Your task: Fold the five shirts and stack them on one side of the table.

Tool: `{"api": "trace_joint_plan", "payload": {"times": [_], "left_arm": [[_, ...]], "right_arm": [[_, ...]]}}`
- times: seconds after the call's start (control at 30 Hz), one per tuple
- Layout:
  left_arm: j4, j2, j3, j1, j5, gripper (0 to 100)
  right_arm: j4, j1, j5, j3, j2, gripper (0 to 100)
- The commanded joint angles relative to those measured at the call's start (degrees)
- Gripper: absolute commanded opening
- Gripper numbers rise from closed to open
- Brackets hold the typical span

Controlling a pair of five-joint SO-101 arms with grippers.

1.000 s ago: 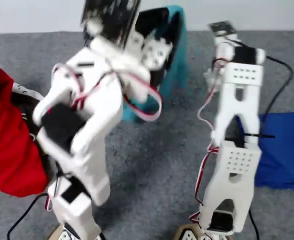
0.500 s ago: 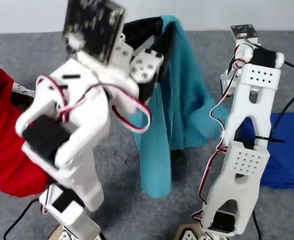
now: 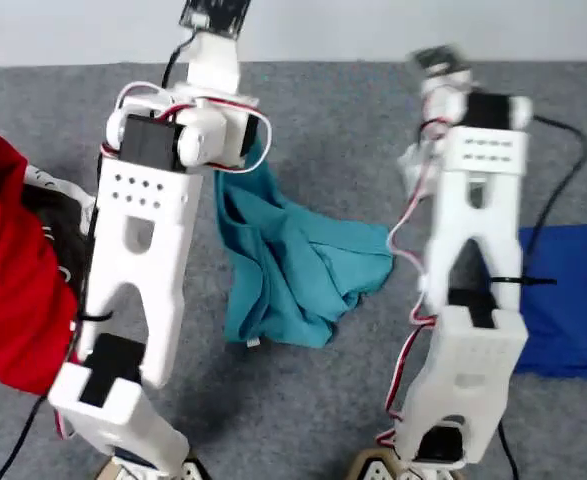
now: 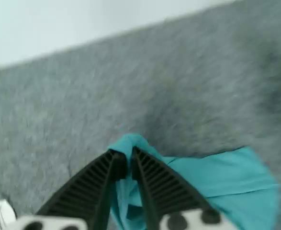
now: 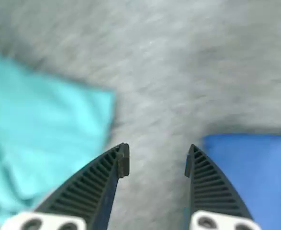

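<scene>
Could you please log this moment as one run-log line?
left gripper: shut on teal shirt | right gripper: open, between teal shirt and blue shirt

Grey felt-like table covering (image 3: 313,420), plain pale wall (image 3: 373,30) beyond its far edge, light seemingly soft and even

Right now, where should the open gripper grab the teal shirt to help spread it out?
Probably the loose corner of the teal shirt that sticks out toward the blue shirt, approached from that side by the open right gripper. The left gripper pinches the far end, so pulling apart would likely flatten the crumple.
</scene>
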Motion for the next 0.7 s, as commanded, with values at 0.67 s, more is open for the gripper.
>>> {"api": "trace_joint_plan", "payload": {"times": [0.67], "left_arm": [[-8.53,-2.02,13.58,-2.29,0.35,1]], "right_arm": [[-20.53,-6.73,1.58,20.92,2.68,19.0]]}}
